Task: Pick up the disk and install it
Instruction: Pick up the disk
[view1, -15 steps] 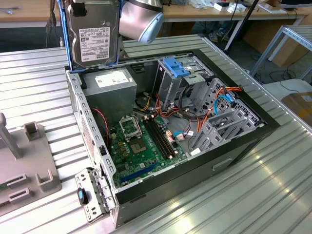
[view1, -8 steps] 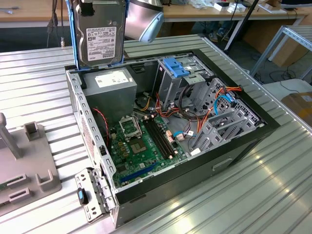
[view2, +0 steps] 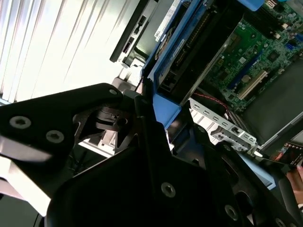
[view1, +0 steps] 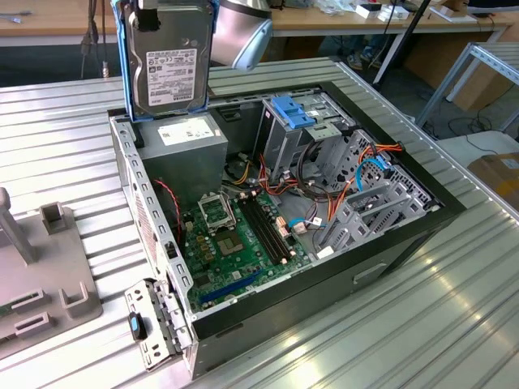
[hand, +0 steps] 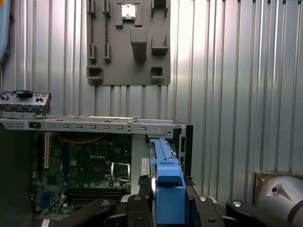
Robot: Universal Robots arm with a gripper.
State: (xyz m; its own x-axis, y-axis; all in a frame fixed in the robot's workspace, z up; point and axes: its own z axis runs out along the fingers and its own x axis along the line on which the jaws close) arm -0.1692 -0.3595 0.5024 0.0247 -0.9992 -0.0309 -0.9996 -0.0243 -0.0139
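In the exterior view, the disk [view1: 166, 61] hangs upright in the air with its label face toward the camera and its blue carrier frame running down both sides. It is above the far corner of the open computer case [view1: 324, 284], over the power supply [view1: 190, 142] and clear of it. The drive cage [view1: 288, 142], topped by a pale blue latch [view1: 293, 109], stands lower, toward the exterior view's right of the disk.

In the second wrist view, the gripper [view2: 161, 113] has its black fingers pressed onto the blue frame, pinching the disk [view2: 189, 52] by one end. The motherboard [view2: 246, 61] lies beyond it.

In the first wrist view, the disk [hand: 165, 165] shows edge-on, clamped in the gripper [hand: 166, 208]. The motherboard [hand: 80, 170] and the case's perforated rail [hand: 94, 124] lie past it, and a grey fixture [hand: 128, 42] rests on the ribbed metal table [hand: 236, 94].

Judging by this, the pick-up is done. The installing is not, since the disk is in the air and seated in nothing.
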